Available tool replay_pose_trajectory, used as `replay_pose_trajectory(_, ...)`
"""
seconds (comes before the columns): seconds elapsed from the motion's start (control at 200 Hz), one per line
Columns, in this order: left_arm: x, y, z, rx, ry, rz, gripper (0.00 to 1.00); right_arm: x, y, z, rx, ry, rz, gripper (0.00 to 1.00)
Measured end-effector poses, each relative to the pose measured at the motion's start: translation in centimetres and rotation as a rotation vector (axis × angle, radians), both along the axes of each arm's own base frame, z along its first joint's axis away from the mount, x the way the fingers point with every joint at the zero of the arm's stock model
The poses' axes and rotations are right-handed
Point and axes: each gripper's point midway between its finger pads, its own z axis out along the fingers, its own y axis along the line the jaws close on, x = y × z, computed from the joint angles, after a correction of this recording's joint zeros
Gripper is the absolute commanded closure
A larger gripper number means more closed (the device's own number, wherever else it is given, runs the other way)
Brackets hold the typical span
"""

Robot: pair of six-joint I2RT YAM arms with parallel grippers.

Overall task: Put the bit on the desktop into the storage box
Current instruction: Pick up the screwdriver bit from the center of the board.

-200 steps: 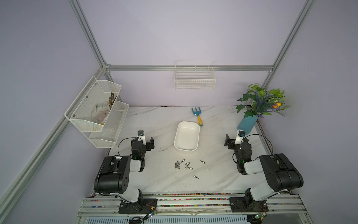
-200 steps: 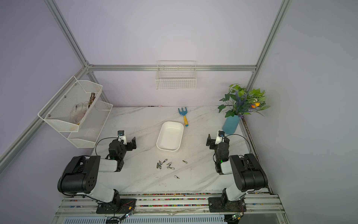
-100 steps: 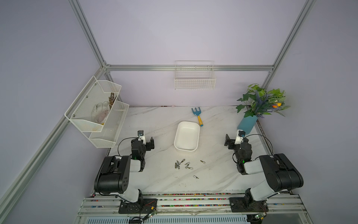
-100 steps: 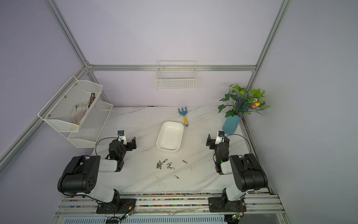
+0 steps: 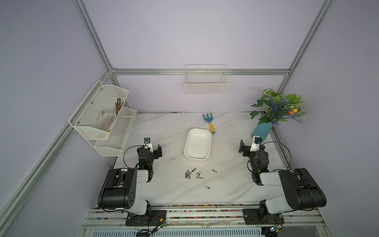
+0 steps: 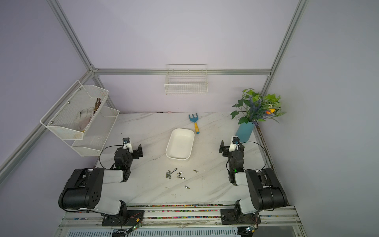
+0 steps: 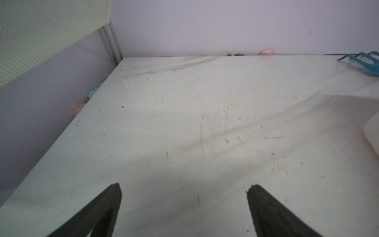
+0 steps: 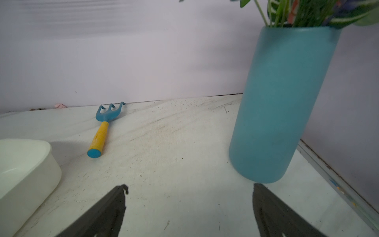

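Several small metal bits [image 5: 192,174] [image 6: 174,174] lie in a loose cluster on the white marble desktop [image 5: 225,184], just in front of the storage box. Two more bits lie apart from it, one to the right [image 5: 214,171] and one nearer the front [image 5: 207,187]. The white storage box [image 5: 195,158] [image 6: 177,158] [image 8: 26,170] [image 7: 372,133] stands empty mid-table. My left gripper [image 5: 156,151] [image 7: 184,186] is moving above the table on the box's left, open and empty. My right gripper [image 5: 244,148] [image 8: 189,186] is rising on its right, open and empty. No bit shows in either wrist view.
A blue rake with a yellow handle [image 5: 209,123] [image 8: 102,131] lies behind the box. A blue vase with a plant [image 5: 261,131] [image 8: 276,102] stands close beside my right gripper. A mesh two-tier rack [image 5: 102,119] hangs at the left, a wire basket [image 5: 206,86] on the back wall.
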Motion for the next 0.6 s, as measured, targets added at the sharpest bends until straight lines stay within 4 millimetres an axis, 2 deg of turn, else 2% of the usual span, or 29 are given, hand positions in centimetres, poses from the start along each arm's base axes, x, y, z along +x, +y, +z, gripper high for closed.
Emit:
replay_pose_trajectory(0.165,-0.9,0.2,5.2,-0.046,-0.092,0.024,0.00,-0.7,-0.6,3.9,0.057,-0.054,-0.037,0.00)
replay_pose_trajectory(0.305,-1.7,0.9,9.6,-0.203,-0.163,0.106,0.00,-0.6,-0.4,8.7,0.164,-0.094,-0.025,0.00)
replay_pose_trajectory(0.38,-2.4,1.1,11.5,-0.284,-0.182,0.138,0.00,-0.6,0.0,10.5,0.217,-0.081,-0.007,0.00)
replay_pose_trajectory(0.47,-3.1,0.7,12.7,-0.352,-0.189,0.135,0.00,-0.5,0.8,11.3,0.264,-0.036,0.035,0.00)
replay_pose_trajectory(0.6,-3.7,-1.1,12.0,-0.431,-0.135,0.055,0.00,-0.6,3.5,9.4,0.313,0.095,0.174,0.00)
